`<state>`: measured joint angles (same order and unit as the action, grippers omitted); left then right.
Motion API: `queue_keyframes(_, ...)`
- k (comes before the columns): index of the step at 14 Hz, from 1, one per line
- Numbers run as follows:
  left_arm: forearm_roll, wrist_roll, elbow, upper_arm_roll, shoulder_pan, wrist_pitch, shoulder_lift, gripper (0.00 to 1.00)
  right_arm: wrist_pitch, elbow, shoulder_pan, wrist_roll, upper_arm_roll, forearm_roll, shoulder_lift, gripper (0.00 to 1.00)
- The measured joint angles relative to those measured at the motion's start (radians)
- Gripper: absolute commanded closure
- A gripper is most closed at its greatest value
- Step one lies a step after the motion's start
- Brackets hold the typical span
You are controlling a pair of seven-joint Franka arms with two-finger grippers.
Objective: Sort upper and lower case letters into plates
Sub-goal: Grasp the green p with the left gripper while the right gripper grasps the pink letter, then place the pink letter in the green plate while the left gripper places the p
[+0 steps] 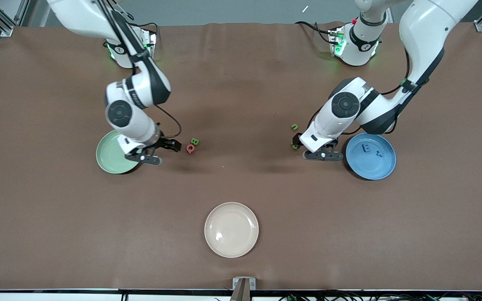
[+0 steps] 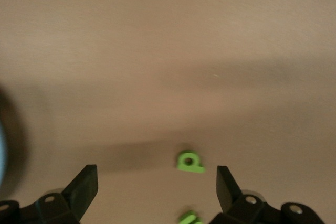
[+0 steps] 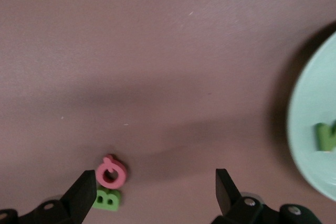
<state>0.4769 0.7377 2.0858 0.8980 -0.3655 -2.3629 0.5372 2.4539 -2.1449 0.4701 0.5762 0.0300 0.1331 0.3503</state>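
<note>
Both hands gape empty: the right hand [image 1: 170, 146] half hides the green plate [image 1: 109, 156], the left hand [image 1: 301, 146] partly covers a green letter [image 1: 294, 146] beside the blue plate [image 1: 370, 156].

You can read a green letter B [image 3: 107, 200] touching a pink Q [image 3: 111, 172] on the desk, a green P [image 2: 189, 162] lying apart, and a dark E [image 1: 365, 148] in the blue plate [image 1: 385, 169].
</note>
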Motion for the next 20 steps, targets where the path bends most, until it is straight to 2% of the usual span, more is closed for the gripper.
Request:
queue_keyframes(2,0.017,0.0,-0.006,-0.015,0.034,-0.017,0.03,0.01,0.065,0.0,0.042,0.087,0.0,0.0,0.042,0.04)
queue_keyframes(5,0.04,0.0,-0.009,-0.075,0.103,-0.048,0.05,0.01,0.143,0.0,0.094,0.172,0.0,0.0,0.093,0.11)
queue_keyframes(7,0.04,0.005,-0.008,-0.1,0.138,-0.054,0.059,0.02,0.161,0.0,0.104,0.186,0.001,0.0,0.11,0.2)
queue_keyframes(9,0.05,0.008,-0.007,-0.117,0.162,-0.067,0.066,0.02,0.166,-0.002,0.106,0.192,0.001,0.0,0.114,0.34)
queue_keyframes(11,0.084,0.009,0.002,-0.136,0.176,-0.091,0.076,0.07,0.188,-0.015,0.11,0.195,0.001,0.0,0.115,0.44)
queue_keyframes(14,0.137,0.02,0.015,-0.155,0.177,-0.111,0.106,0.2,0.206,-0.027,0.113,0.198,0.001,0.0,0.118,0.45)
queue_keyframes(15,0.142,0.028,0.016,-0.156,0.177,-0.111,0.113,0.26,0.206,-0.027,0.113,0.199,0.002,0.0,0.118,0.48)
queue_keyframes(17,0.146,0.044,0.017,-0.156,0.178,-0.111,0.121,0.36,0.204,-0.027,0.114,0.201,0.003,0.0,0.117,0.63)
queue_keyframes(20,0.149,0.069,0.017,-0.156,0.178,-0.111,0.12,0.43,0.199,-0.028,0.115,0.202,0.005,-0.001,0.11,0.97)
